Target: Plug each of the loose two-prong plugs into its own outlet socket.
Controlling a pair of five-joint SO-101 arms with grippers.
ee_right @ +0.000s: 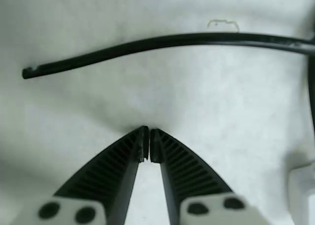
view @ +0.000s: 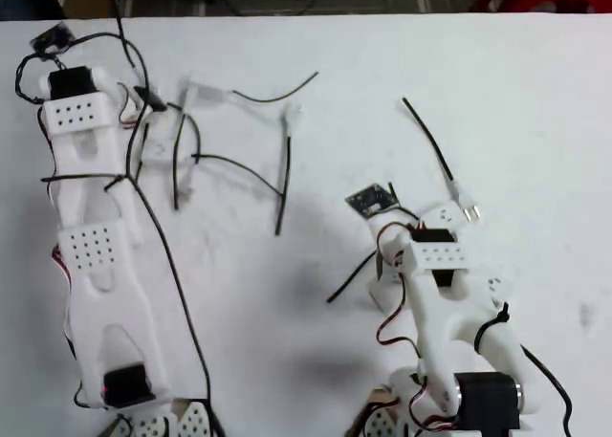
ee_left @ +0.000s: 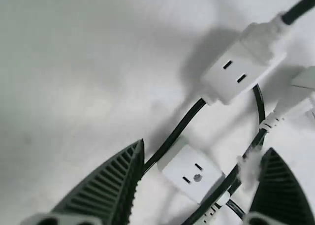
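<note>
My left gripper (ee_left: 199, 185) is open, its dark ribbed fingers (ee_left: 110, 185) on either side of a white outlet socket (ee_left: 191, 172) lying on the table. A second white socket (ee_left: 239, 70) lies farther off, with black cables (ee_left: 174, 136) running between them. In the high view this arm stretches to the far left, near the tangle of cables (view: 191, 155). A white two-prong plug (view: 467, 210) on a black cord (view: 428, 141) lies beside the folded right arm (view: 435, 265). My right gripper (ee_right: 149, 144) is shut on nothing, and a black cable (ee_right: 162, 42) lies across the table beyond it.
Loose black cords (view: 283, 184) with white ends are scattered over the far middle of the white table (view: 535, 102). A short black cable (view: 349, 276) lies left of the right arm. A white block (ee_right: 304, 191) shows at the right wrist view's edge.
</note>
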